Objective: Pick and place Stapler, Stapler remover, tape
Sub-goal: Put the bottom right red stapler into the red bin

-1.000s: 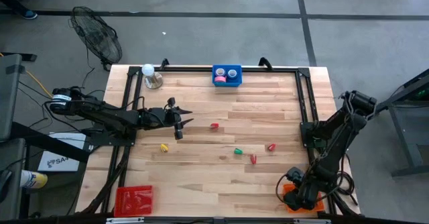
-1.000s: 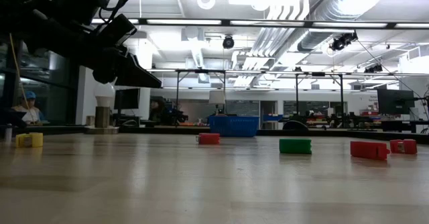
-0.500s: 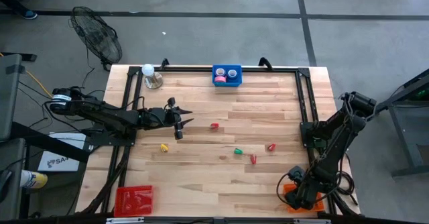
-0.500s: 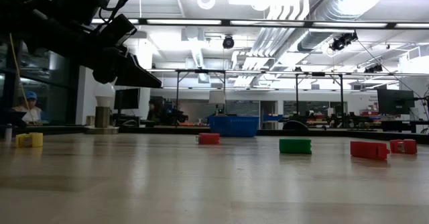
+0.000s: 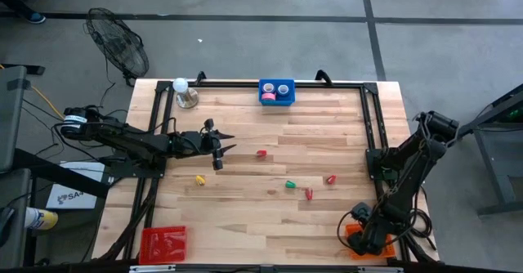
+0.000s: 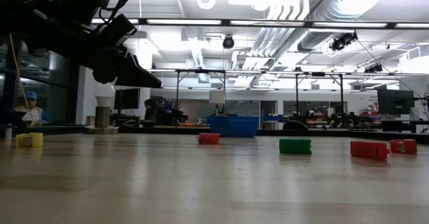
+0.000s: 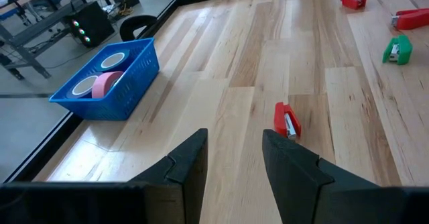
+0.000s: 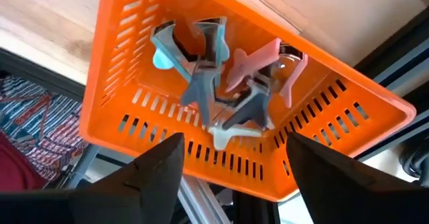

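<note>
My right gripper [image 8: 234,177] stands open above the orange basket [image 8: 134,70] at the table's near right corner. In the basket lie several stapler removers [image 8: 214,83], grey, pale blue and pink, tangled together and resting on its floor. My left gripper [image 7: 234,163] hangs open over the table's left half with nothing between its fingers; a small red stapler [image 7: 286,120] lies on the wood just beyond it. The blue basket [image 5: 276,91] at the far edge holds tape rolls [image 7: 107,83], one pink and two with blue rims.
More small staplers lie loose mid-table: yellow [image 5: 200,179], green [image 5: 290,185], red [image 5: 309,194] and red [image 5: 330,179]. A red basket [image 5: 163,244] sits at the near left corner, and a lamp-like white ball on a stand [image 5: 184,93] at the far left. Black rails frame the table.
</note>
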Robot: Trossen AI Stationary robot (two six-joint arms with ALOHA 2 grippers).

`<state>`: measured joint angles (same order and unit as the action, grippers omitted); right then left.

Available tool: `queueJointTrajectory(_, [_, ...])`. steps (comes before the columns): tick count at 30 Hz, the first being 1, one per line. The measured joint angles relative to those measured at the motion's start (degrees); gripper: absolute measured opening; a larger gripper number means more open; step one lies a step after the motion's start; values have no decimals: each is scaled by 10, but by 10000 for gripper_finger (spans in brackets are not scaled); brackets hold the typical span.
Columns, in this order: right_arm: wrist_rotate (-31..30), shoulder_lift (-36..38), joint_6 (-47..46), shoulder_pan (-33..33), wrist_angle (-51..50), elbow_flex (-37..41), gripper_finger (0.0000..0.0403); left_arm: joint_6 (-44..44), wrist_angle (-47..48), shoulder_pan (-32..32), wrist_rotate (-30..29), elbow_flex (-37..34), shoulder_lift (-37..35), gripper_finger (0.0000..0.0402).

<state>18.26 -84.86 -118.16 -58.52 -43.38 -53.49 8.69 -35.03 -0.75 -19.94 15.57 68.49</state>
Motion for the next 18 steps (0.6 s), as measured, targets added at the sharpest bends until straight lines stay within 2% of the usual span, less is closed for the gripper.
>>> queueJointTrajectory(6, [-1,28,-1,0,-2,0,265,0,0,0,0,0,0,138])
queueJointTrajectory(11, [-42,51,17,8,-37,0,266,0,0,0,0,0,0,138])
queueJointTrajectory(18, [-78,63,144,42,-101,0,266,0,0,0,0,0,0,138])
